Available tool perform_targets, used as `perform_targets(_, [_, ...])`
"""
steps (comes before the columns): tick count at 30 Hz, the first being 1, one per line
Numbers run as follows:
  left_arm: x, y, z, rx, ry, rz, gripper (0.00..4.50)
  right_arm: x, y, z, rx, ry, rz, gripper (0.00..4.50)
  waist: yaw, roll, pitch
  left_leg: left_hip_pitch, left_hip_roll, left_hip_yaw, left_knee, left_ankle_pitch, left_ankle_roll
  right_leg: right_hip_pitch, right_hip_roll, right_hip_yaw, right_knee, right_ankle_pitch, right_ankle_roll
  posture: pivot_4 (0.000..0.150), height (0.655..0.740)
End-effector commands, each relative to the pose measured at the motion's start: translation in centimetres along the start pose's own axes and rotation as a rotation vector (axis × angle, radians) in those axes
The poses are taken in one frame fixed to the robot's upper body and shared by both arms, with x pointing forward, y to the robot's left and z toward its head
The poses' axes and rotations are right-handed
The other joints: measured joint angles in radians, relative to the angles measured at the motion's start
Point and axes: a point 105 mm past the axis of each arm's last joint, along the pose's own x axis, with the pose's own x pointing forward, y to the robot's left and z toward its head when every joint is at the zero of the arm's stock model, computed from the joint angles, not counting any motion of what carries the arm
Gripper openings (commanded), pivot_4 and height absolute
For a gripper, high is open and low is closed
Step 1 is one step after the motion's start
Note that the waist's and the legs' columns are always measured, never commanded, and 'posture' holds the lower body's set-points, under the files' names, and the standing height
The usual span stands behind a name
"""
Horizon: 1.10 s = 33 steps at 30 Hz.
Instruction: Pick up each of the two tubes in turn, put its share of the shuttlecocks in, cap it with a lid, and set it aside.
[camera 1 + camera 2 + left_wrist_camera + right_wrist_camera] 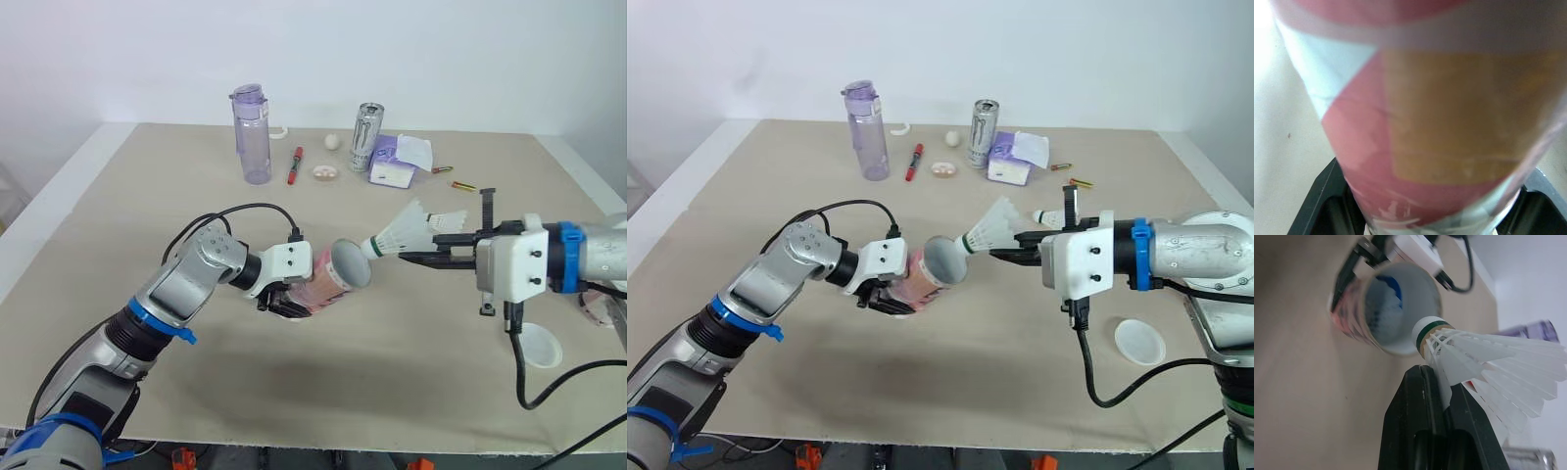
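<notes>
Tube [338, 276] was clamped in the left gripper [286, 304], bottom end down at the table [147, 196], tipped on its side, open mouth facing the right arm. Right gripper [407, 257] was closed on the feathers of a shuttlecock [400, 235], cork end pointed at the tube mouth, right at the rim, not inside; couldn't tell if touching. White lid [539, 346] lay on the table under the right arm, well apart from the tube

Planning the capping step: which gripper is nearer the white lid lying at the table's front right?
Right. The right gripper, holding a shuttlecock, is just inward of the lid; the left gripper, holding the tube, is farther off beyond it.
</notes>
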Motion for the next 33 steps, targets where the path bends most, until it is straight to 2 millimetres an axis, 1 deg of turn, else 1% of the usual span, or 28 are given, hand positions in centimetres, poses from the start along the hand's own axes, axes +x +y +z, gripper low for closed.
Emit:
perform_targets(1, [0.6, -0.1, -1.4, -0.048, 0.05, 0.002, 2.75, 0.9, 0.4, 1.1, -0.067, -0.051, 0.017, 0.07, 0.003, 0.0, 0.0, 0.0, 0.0, 0.0, 0.0, 0.0, 0.0, 0.0, 0.0, 0.0, 0.0, 0.0, 0.0, 0.15, 0.74])
perform_targets(9, [0.6, -0.1, -1.5, -0.058, 0.047, 0.011, 2.75, 2.9, 1.4, 0.5, -0.15, -0.056, 0.08, 0.07, 0.008, -0.001, 0.0, 0.0, 0.001, 0.002, 0.0, 0.0, 0.0, -0.001, 0.001, -0.001, 0.0, 0.0, -0.001, 0.15, 0.74])
perform_targets(13, [0.7, -0.2, -1.5, -0.058, 0.045, 0.012, 2.75, 3.5, 1.5, 0.6, -0.143, -0.078, 0.078, 0.07, 0.008, -0.001, 0.0, 0.0, 0.001, 0.003, 0.0, 0.0, 0.0, -0.001, 0.001, 0.0, 0.0, 0.0, -0.001, 0.15, 0.74])
perform_targets(14, [0.7, -0.2, -1.5, -0.058, 0.045, 0.012, 2.75, 3.6, 1.4, 0.6, -0.138, -0.084, 0.076, 0.54, 0.008, -0.001, 0.0, 0.0, 0.001, 0.003, 0.0, 0.0, 0.0, -0.001, 0.001, 0.0, 0.0, 0.0, -0.001, 0.15, 0.74])
perform_targets(16, [0.6, -0.2, -1.5, -0.058, 0.045, 0.013, 2.75, 3.6, 1.4, 0.7, -0.136, -0.091, 0.075, 0.87, 0.009, -0.001, 0.0, 0.0, 0.001, 0.003, 0.0, 0.0, 0.0, -0.001, 0.001, 0.0, 0.0, 0.0, -0.001, 0.15, 0.74])
perform_targets(17, [0.6, -0.2, -1.5, -0.058, 0.045, 0.013, 2.75, 3.6, 1.3, 0.8, -0.121, -0.105, 0.062, 1.47, 0.009, -0.001, 0.0, 0.0, 0.001, 0.003, 0.0, 0.0, 0.0, -0.001, 0.001, 0.0, 0.0, 0.0, -0.001, 0.15, 0.74])
perform_targets(18, [0.6, -0.2, -1.5, -0.058, 0.045, 0.013, 2.75, 3.5, 1.3, 1.0, -0.108, -0.121, 0.049, 1.77, 0.009, -0.001, 0.0, 0.0, 0.001, 0.003, 0.0, 0.0, 0.0, -0.001, 0.001, 0.0, 0.0, 0.0, -0.001, 0.15, 0.74])
perform_targets(19, [0.6, -0.3, -1.5, -0.057, 0.045, 0.012, 2.75, 3.4, 1.1, 1.3, -0.087, -0.143, 0.028, 2.23, 0.009, -0.001, 0.0, 0.0, 0.001, 0.003, 0.0, 0.0, 0.0, -0.001, 0.001, 0.0, 0.0, 0.0, -0.001, 0.15, 0.74])
perform_targets(20, [0.6, -0.3, -1.5, -0.057, 0.046, 0.012, 2.75, 3.2, 0.9, 1.5, -0.071, -0.159, 0.002, 2.59, 0.009, -0.001, 0.0, 0.0, 0.001, 0.003, 0.0, 0.0, 0.0, -0.001, 0.001, 0.0, 0.0, 0.001, -0.001, 0.15, 0.74])
perform_targets(22, [0.6, -0.2, -1.5, -0.055, 0.047, 0.011, 2.75, 2.6, 0.5, 1.8, -0.04, -0.182, -0.04, 3.58, 0.01, -0.001, 0.0, 0.0, 0.001, 0.003, 0.0, 0.0, 0.0, 0.0, 0.001, 0.0, 0.0, 0.001, -0.001, 0.15, 0.74])
perform_targets(23, [0.6, -0.2, -1.5, -0.054, 0.047, 0.011, 2.75, 2.1, 0.0, 1.6, 0.006, -0.192, -0.084, 3.89, 0.011, -0.001, 0.0, 0.0, 0.001, 0.003, 0.0, 0.0, 0.0, 0.0, 0.001, 0.0, 0.0, 0.0, -0.001, 0.15, 0.74])
perform_targets(24, [0.6, -0.1, -1.5, -0.053, 0.047, 0.012, 2.75, 1.5, -0.6, 1.3, 0.06, -0.194, -0.135, 4.37, 0.011, -0.002, 0.0, 0.0, 0.001, 0.003, 0.0, 0.0, 0.0, 0.0, 0.001, 0.0, 0.0, 0.0, -0.001, 0.15, 0.74])
perform_targets(25, [0.6, -0.1, -1.5, -0.053, 0.047, 0.012, 2.75, 1.1, -0.9, 1.0, 0.096, -0.194, -0.17, 4.44, 0.011, -0.002, 0.0, 0.0, 0.001, 0.003, 0.0, 0.0, 0.0, 0.0, 0.001, 0.0, 0.0, 0.0, -0.001, 0.15, 0.74])
perform_targets(27, [0.6, 0.0, -1.5, -0.052, 0.049, 0.012, 2.75, -1.3, -2.5, -1.6, 0.264, -0.171, -0.326, 4.44, 0.011, -0.002, 0.0, 0.0, 0.001, 0.003, 0.0, 0.0, 0.0, 0.0, 0.001, 0.0, 0.0, 0.001, -0.001, 0.15, 0.74])
perform_targets(28, [0.6, -0.1, -1.5, -0.051, 0.049, 0.012, 2.75, -2.5, -3.3, -3.3, 0.377, -0.158, -0.421, 4.44, 0.011, -0.003, 0.0, 0.0, 0.001, 0.003, 0.001, 0.0, 0.0, 0.0, 0.001, 0.0, 0.0, 0.001, -0.001, 0.15, 0.74])
perform_targets(29, [0.6, -0.1, -1.5, -0.051, 0.05, 0.011, 2.75, -3.4, -3.7, -4.7, 0.451, -0.139, -0.482, 4.44, 0.011, -0.004, 0.0, 0.0, 0.001, 0.003, 0.001, 0.0, 0.0, 0.0, 0.001, 0.0, 0.0, 0.001, -0.001, 0.15, 0.74])
perform_targets(31, [0.5, -0.1, -1.4, -0.051, 0.05, 0.011, 2.75, -4.0, -3.9, -6.4, 0.545, -0.103, -0.539, 4.44, 0.01, -0.005, 0.0, 0.0, 0.001, 0.004, 0.001, 0.0, 0.0, 0.0, 0.0, 0.001, 0.0, 0.002, -0.002, 0.15, 0.74])
perform_targets(33, [0.4, 0.0, -1.5, -0.051, 0.053, 0.011, 2.75, -4.8, -3.8, -8.8, 0.658, -0.053, -0.632, 4.44, 0.01, -0.005, -0.001, 0.001, 0.002, 0.004, 0.001, 0.0, 0.0, 0.0, 0.001, 0.001, 0.0, 0.002, -0.002, 0.15, 0.74])
